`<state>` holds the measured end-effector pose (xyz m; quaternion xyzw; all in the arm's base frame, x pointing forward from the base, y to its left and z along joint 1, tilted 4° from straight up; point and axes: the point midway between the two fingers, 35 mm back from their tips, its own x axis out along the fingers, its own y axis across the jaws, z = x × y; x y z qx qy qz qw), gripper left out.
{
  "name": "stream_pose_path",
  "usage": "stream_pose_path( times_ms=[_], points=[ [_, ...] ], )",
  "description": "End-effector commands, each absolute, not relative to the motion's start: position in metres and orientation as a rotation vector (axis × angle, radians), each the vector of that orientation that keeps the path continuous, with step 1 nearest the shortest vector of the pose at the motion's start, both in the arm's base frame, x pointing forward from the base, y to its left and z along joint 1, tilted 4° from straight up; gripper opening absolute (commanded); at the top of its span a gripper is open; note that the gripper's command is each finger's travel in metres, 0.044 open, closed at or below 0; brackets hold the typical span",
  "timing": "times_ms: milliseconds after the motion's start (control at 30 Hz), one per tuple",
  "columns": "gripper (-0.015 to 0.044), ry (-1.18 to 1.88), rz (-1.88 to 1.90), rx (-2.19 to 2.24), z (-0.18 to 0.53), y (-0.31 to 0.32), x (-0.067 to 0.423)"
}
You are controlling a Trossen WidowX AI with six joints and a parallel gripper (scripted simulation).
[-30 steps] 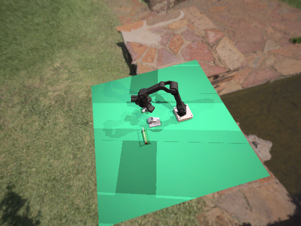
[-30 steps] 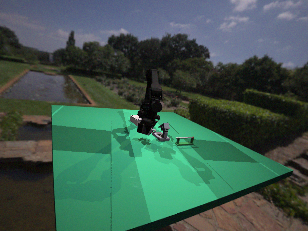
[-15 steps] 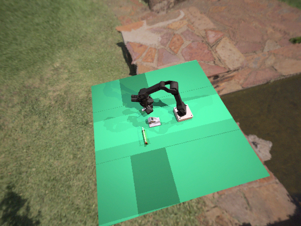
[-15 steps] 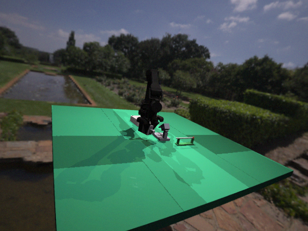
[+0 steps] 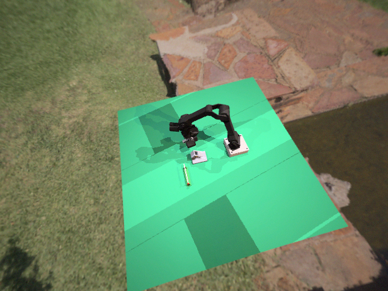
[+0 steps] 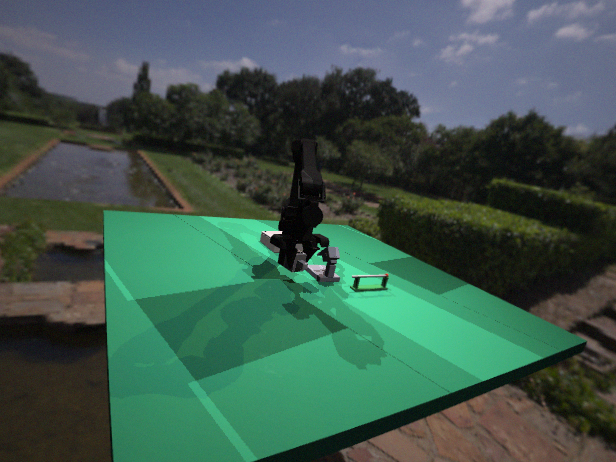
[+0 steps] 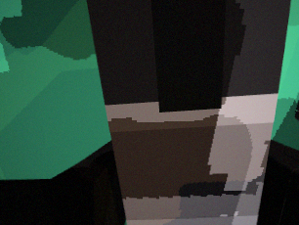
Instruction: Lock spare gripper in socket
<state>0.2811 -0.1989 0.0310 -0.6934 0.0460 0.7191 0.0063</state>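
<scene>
I have the dark spare gripper with its pale grey spigot (image 7: 234, 147) clamped in my black parallel-jaw gripper (image 5: 189, 141); it fills the wrist view, though that view is so close and blocky that I can't make out exactly where my fingers meet it. In the top view, the load hangs just at 11 o'clock of the small light-grey mount block with its socket post (image 5: 198, 156), close above it but, as far as I can judge, not yet seated. From the exterior view the mount's upright post (image 6: 330, 262) stands just beside my gripper (image 6: 297, 260). The thin yellow lock pin with a red tip (image 5: 186, 175) lies flat on the green table top (image 5: 252, 201), near the mount at 7 o'clock of it. My black arm arches back to its white square base plate (image 5: 244, 150), at 3 o'clock of the mount.
</scene>
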Motion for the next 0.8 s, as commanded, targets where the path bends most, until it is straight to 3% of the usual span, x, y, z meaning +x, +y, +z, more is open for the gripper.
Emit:
stream_pose_path(
  times_ms=[0,500,767],
  points=[
    [0.0000,0.154,2.248,-2.165,0.019,-0.199,0.280],
    [0.0000,0.154,2.248,-2.165,-0.006,-0.201,0.280],
    [0.0210,0.148,2.250,-2.162,-0.003,-0.200,0.279]
  ],
)
